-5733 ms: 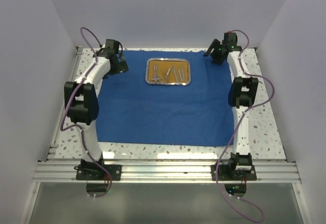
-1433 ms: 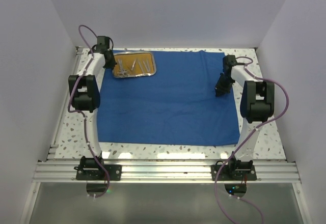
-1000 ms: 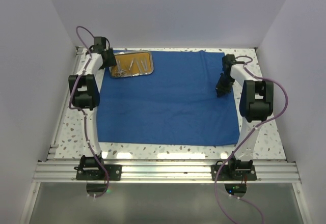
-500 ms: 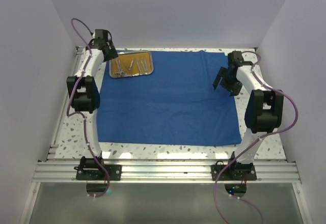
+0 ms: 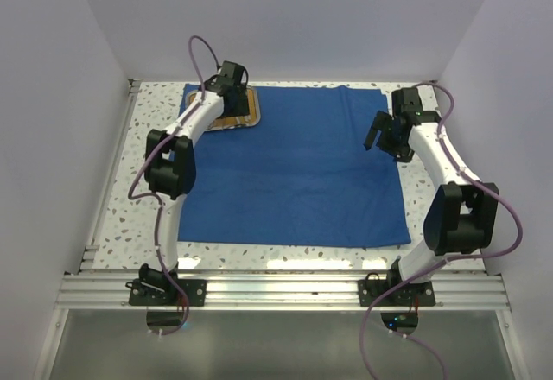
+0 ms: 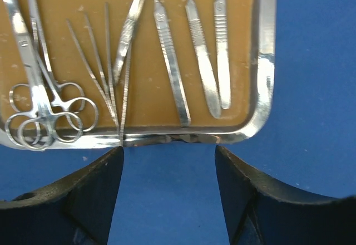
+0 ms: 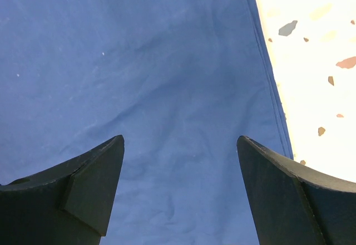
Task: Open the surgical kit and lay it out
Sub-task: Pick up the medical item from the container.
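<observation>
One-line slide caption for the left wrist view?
Open left gripper poised above the royal-blue cloth wrap, facing the rim of the small steel tray with orange-brown base that holds silver instruments.

Top view: looks down from high above and behind the arm bases (image 5: pixel 164 292), taking in the whole speckled table (image 5: pixel 112 207) and blue cloth (image 5: pixel 294 173). Left wrist: faces down at a slant, close over the steel tray (image 6: pixel 262 61) at the cloth's far-left corner. Right wrist: looks closely down on the cloth's right edge, also seen from above.
</observation>
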`<control>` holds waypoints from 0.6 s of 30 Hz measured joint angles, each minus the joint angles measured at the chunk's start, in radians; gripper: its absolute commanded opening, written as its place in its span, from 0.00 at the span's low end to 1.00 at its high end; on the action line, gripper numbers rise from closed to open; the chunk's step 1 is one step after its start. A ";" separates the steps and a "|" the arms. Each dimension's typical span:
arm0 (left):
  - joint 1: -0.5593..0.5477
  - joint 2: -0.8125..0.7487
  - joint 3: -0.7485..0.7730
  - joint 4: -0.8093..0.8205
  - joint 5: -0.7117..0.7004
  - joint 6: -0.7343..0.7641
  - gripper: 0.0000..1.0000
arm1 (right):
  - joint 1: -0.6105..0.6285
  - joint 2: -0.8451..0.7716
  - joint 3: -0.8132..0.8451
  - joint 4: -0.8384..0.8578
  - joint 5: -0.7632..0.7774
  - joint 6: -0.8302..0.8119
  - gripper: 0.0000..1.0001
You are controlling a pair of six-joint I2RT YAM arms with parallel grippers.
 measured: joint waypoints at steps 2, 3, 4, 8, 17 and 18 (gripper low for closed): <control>0.011 0.000 0.000 -0.003 -0.013 0.000 0.67 | 0.002 -0.004 -0.020 0.005 -0.005 0.000 0.86; 0.015 0.000 0.000 -0.004 -0.022 0.000 0.67 | 0.003 -0.005 -0.029 0.005 -0.008 0.000 0.86; 0.018 0.000 0.000 -0.005 -0.033 0.000 0.66 | 0.005 -0.005 -0.038 0.005 -0.014 0.000 0.86; 0.002 0.000 0.000 -0.020 -0.074 0.001 0.66 | 0.012 -0.005 -0.045 0.006 -0.023 -0.001 0.86; -0.056 0.022 0.010 -0.048 -0.129 0.001 0.64 | 0.023 -0.011 -0.055 0.014 -0.026 -0.003 0.86; -0.055 0.025 0.010 -0.050 -0.134 0.001 0.64 | 0.022 -0.011 -0.058 0.015 -0.026 -0.003 0.86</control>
